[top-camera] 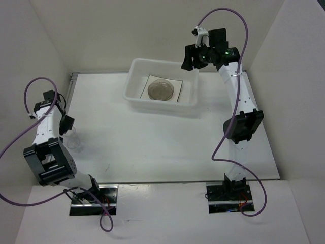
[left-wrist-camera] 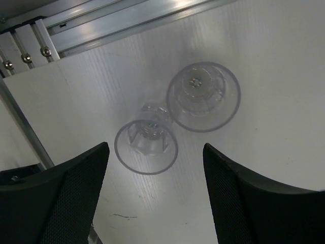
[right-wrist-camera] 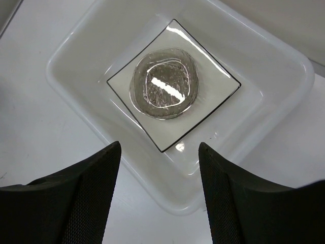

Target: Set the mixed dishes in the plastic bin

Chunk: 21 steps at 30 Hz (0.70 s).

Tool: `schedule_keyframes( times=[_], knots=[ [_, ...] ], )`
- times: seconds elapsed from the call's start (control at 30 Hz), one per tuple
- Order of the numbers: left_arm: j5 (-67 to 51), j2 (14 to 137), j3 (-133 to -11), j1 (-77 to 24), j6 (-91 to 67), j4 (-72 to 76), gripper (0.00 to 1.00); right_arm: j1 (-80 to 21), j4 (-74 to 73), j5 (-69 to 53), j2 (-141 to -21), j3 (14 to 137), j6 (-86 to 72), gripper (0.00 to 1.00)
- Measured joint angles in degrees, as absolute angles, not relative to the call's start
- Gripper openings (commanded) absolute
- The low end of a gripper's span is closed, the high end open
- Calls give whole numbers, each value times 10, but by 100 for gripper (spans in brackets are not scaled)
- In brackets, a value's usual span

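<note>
Plastic bin: sits on the table at the far side, towards the right arm.
Square plate: lies flat on the bin's floor.
Round greyish dish: rests in the middle of the plate. I cannot tell whether it is one dish or two stacked.
Right wrist view adds: the plate's thin dark rim, its corners turned diamond-wise inside the bin, and a bright glare streak across the dish.
Right tool: hangs above the bin's far wall, fingers apart with nothing between them. The overhead view puts it over the bin's far right corner.
Tiny clear cups: both on the table at the left, well apart from the bin. From overhead only a faint glint shows beside the left arm.
Left wrist view adds: two separate cups, the nearer one and the farther one, rims just touching or overlapping, with an aluminium rail beyond them.
Left tool: above the nearer cup, fingers spread wide on either side of it and gripping nothing.
</note>
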<state>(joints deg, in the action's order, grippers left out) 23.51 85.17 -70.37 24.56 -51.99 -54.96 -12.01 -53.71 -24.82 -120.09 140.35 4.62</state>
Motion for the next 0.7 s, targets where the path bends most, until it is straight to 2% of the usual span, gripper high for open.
schedule_keyframes(
  times=[0.3,0.47,0.7],
  knots=[
    [259,856,-692,294,-538,-532,81,-120,-539,-242,-1199,1388,53,72],
    [266,886,-691,301,-537,-510,72,-120,-540,-239,-1197,1384,55,76],
    [263,951,-691,301,-525,-482,70,-120,-540,-237,-1197,1382,55,78]
  ],
)
